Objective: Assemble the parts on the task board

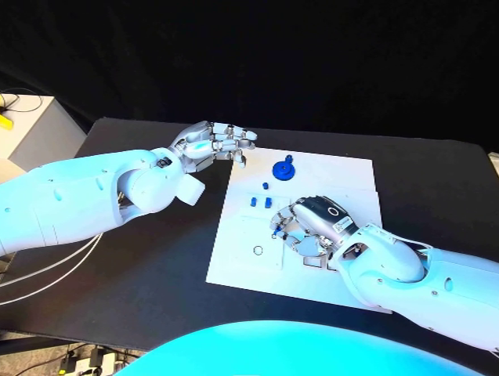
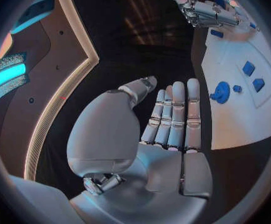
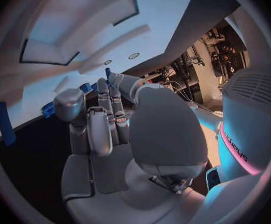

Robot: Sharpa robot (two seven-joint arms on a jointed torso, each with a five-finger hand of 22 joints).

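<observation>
While your left hand hovered with empty, straightened fingers at the task board's upper-left corner, the blue parts lay nearby. Your right hand covered the board's centre; whether its curled fingers held anything, you could not tell.

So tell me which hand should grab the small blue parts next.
Probably the right hand: it hangs over the task board beside the small blue parts. The left hand, empty, sits off the board's far corner.
</observation>
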